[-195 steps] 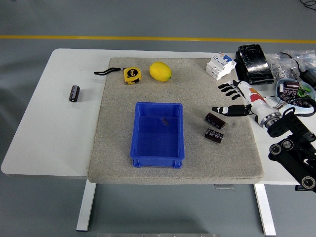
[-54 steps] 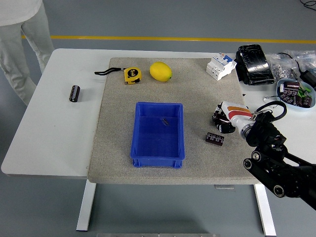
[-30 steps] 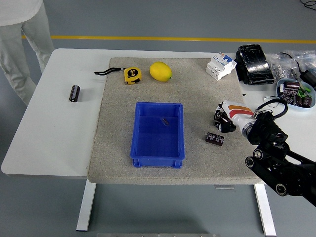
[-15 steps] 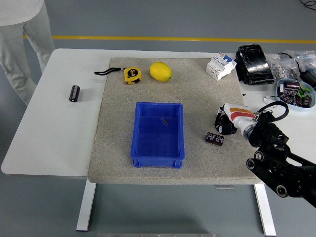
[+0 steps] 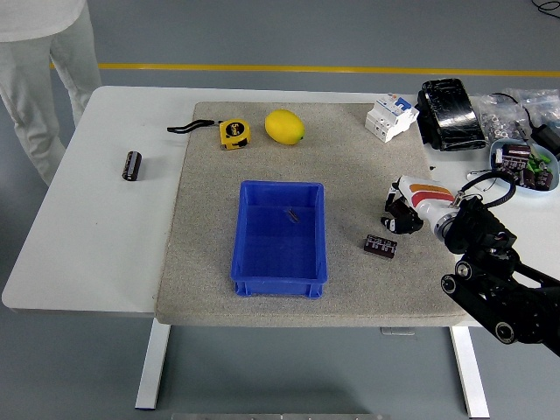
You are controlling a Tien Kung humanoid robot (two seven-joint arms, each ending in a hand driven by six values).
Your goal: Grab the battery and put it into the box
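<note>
My right hand (image 5: 381, 216) hovers just above the grey mat (image 5: 201, 254), to the right of the blue box (image 5: 278, 284). Its dark fingers are curled around a black cylindrical battery, which they mostly hide. A second battery (image 5: 380, 246) lies flat on the mat right below the hand, apart from it. A third battery (image 5: 131, 165) rests on the bare white table (image 5: 96, 227) at the far left. The box stands open-topped in the mat's middle with a small dark piece (image 5: 291, 213) inside. My left arm does not show.
A yellow tape measure (image 5: 233, 133) and a lemon (image 5: 284, 126) lie at the mat's back. A white breaker (image 5: 390, 116), a black pack (image 5: 450, 114) and a bowl of parts (image 5: 523, 166) crowd the back right. A person's legs (image 5: 44, 79) stand at the top left.
My right hand came down from an open pose onto the upper battery and curled around it. In the last half second it shifted slightly right and up. The person has appeared at the top left.
</note>
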